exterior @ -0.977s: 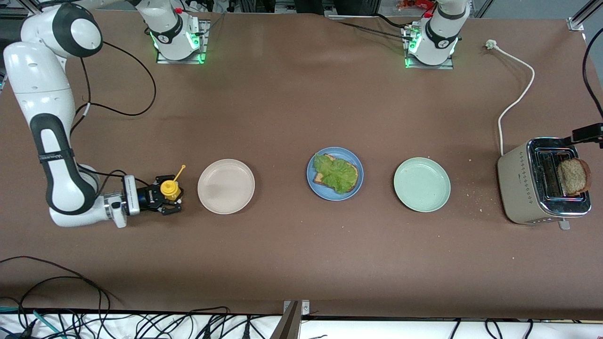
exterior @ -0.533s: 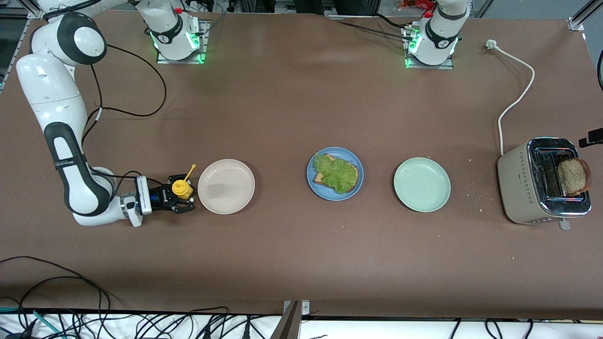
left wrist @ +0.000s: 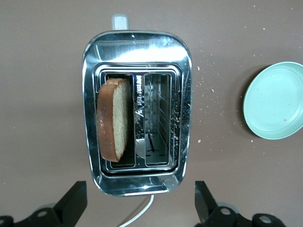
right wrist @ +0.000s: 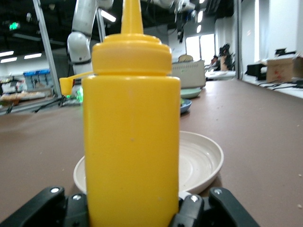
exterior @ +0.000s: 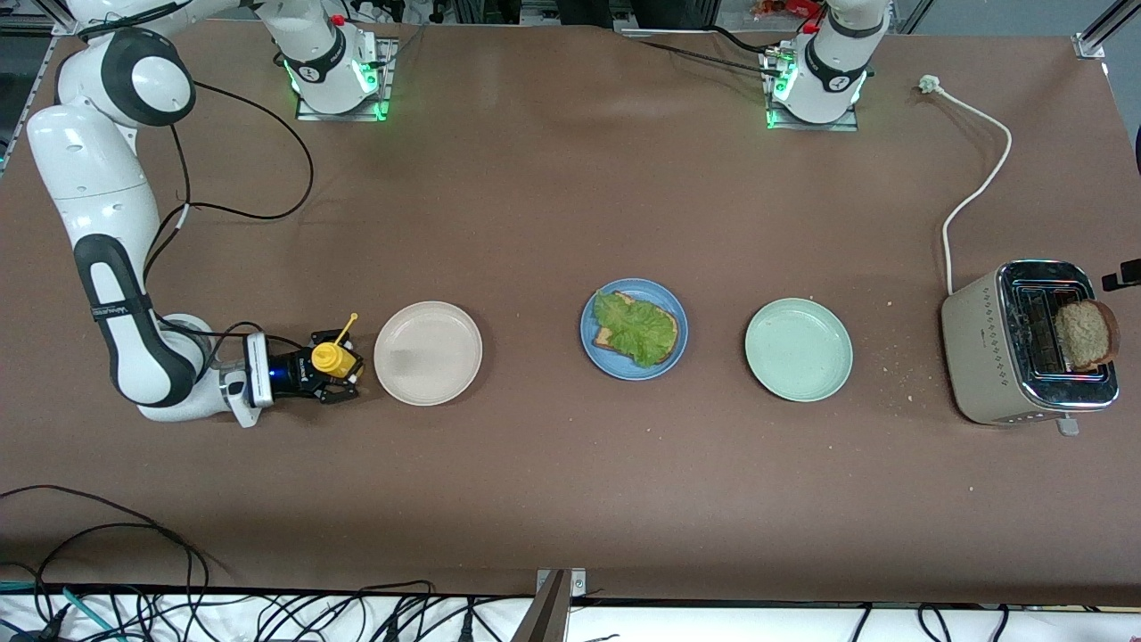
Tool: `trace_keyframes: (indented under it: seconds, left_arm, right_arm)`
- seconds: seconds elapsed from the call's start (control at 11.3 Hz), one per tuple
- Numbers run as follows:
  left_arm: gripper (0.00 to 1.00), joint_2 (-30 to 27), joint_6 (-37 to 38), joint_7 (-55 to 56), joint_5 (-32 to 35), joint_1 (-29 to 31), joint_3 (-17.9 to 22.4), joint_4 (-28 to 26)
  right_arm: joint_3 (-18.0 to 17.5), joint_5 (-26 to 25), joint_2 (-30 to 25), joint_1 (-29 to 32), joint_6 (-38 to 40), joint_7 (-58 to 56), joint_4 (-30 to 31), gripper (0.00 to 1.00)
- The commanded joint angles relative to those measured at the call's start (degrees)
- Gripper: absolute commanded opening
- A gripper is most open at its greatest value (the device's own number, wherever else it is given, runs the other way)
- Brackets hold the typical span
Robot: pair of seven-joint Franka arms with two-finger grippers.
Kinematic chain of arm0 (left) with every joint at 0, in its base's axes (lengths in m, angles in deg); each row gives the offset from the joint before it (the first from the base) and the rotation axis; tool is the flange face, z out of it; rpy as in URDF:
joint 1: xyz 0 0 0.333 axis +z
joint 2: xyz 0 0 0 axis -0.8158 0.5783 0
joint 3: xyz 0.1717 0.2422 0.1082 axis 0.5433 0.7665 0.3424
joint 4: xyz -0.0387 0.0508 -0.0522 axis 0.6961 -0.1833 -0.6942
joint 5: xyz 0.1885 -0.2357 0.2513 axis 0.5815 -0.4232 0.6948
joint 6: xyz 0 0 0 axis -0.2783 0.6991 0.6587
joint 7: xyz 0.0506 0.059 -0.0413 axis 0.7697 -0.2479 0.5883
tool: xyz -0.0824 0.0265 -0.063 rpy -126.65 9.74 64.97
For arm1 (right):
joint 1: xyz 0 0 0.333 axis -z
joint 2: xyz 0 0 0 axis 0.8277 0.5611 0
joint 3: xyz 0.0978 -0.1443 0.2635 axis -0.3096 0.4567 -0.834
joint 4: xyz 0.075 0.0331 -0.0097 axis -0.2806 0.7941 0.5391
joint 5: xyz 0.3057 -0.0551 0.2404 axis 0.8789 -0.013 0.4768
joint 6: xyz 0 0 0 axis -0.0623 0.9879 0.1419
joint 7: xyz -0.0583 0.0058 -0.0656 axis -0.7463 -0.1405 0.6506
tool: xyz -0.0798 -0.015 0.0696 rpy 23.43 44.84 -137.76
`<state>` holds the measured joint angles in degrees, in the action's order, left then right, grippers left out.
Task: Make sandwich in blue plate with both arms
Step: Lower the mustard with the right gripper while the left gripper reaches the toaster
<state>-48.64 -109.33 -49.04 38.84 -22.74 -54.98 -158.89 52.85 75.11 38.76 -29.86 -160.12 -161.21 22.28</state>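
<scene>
Right gripper (exterior: 332,379) level, around yellow bottle (exterior: 328,358)

A big brown table (exterior: 535,205) fills the room. Black cables (exterior: 134,571) lie under its near edge. Bright windows (right wrist: 201,47) and ceiling lights (right wrist: 109,15) shine.

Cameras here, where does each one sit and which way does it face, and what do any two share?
Front view: high across the table, facing both bases; shows the right arm's end effector shut on the yellow bottle.
Left wrist view: looks down on the toaster and bread slice; open left end effector fingertips show.
Right wrist view: low, level; the bottle, beige plate.
Shared: toaster, pale green plate.
</scene>
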Motion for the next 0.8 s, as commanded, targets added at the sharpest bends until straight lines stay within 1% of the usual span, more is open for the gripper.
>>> trace_keyframes:
  seconds: [0.0,0.09,0.18,0.27,0.36,0.44,0.62,0.71]
  left_arm:
    - [1.00,3.97,-2.90,-1.41,1.03,0.68,-0.21,2.52]
    - [1.00,5.37,-4.83,-3.32,1.12,1.29,-0.21,2.52]
    - [1.00,6.69,-7.11,-4.82,1.03,1.30,-0.21,2.52]
    - [1.00,7.83,-7.48,-3.79,0.51,1.73,-0.21,2.52]
    - [1.00,8.46,-7.66,-3.17,0.33,1.74,-0.21,2.52]
    - [0.89,8.72,-7.66,-0.73,0.33,1.74,-0.21,2.52]
    - [0.38,9.33,-7.75,0.53,0.33,1.65,-0.29,2.52]
    - [0.09,9.43,-7.75,0.09,0.42,1.65,-0.29,2.52]
  right_arm:
    - [-0.92,5.01,5.01,2.47,1.46,-3.09,-0.33,0.15]
    - [-0.83,6.32,5.18,2.64,1.55,-3.19,-0.33,0.27]
    - [-0.66,8.51,5.45,2.73,1.64,-3.11,-0.42,0.81]
    - [-0.66,9.75,5.88,2.65,2.68,-3.02,-0.42,1.00]
    - [-0.66,10.02,5.80,2.65,2.87,-2.93,-0.51,1.00]
    - [-0.48,10.03,5.63,2.65,2.87,-2.84,-0.86,1.00]
    - [0.57,8.54,4.75,2.82,3.92,-2.75,-1.21,1.00]
    - [0.75,7.40,4.22,3.00,4.01,-2.84,-1.21,1.00]
